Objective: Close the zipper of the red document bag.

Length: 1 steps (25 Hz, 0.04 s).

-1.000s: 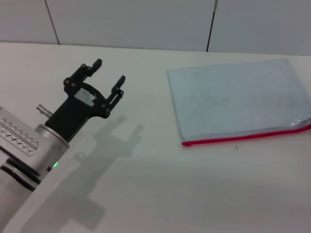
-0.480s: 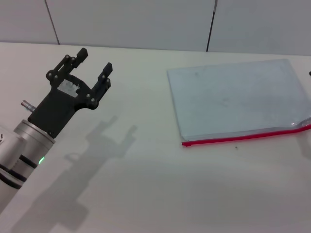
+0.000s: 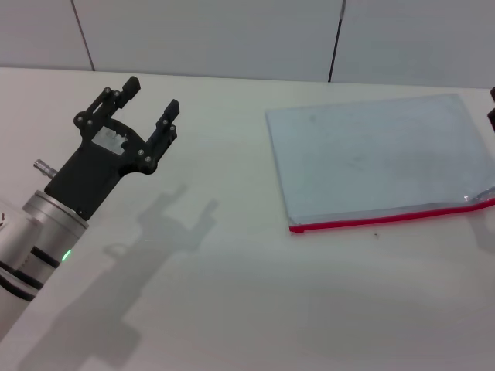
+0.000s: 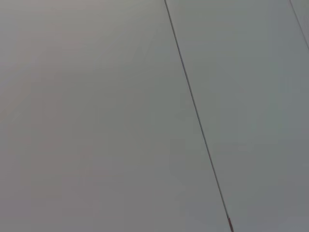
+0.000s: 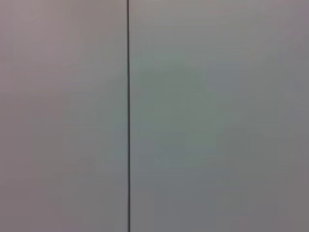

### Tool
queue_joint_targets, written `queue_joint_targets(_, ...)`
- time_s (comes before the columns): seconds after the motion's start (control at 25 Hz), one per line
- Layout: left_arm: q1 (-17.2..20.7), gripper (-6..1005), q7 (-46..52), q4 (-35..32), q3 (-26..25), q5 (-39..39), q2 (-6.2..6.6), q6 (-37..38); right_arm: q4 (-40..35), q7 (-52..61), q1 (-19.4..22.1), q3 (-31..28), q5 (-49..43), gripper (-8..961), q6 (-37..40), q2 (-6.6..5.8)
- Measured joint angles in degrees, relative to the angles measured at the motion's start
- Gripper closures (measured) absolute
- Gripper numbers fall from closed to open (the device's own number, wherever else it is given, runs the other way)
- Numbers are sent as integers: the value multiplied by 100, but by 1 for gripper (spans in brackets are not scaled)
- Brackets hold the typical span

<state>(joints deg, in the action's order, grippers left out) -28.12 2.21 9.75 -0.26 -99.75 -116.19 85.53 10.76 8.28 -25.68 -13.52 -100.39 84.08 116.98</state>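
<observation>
The red document bag (image 3: 371,158) lies flat on the white table at the right in the head view, a translucent pale blue-grey pouch. Its zipper (image 3: 387,218) is the red strip along the near long edge, lifting slightly at the right end. My left gripper (image 3: 153,93) hovers open over the table's left side, well away from the bag, with nothing between its fingers. Only a dark sliver of my right gripper (image 3: 492,108) shows at the right edge, beside the bag's far right corner. Both wrist views show only wall.
The white table (image 3: 232,294) spreads around the bag. Grey wall panels (image 3: 209,35) with dark seams rise behind the table's far edge. The wrist views show the same panels, each with a seam (image 4: 193,106) (image 5: 128,116).
Over the last second my left gripper drew back to the left and away from the bag, then held still. A dark part of the right gripper has come in at the right edge.
</observation>
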Motion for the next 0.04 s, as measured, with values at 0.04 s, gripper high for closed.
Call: queue_joint_targets(0.04,-1,384,0,0,0,0,0,0,1,0,-1,0,-4,335,0,0)
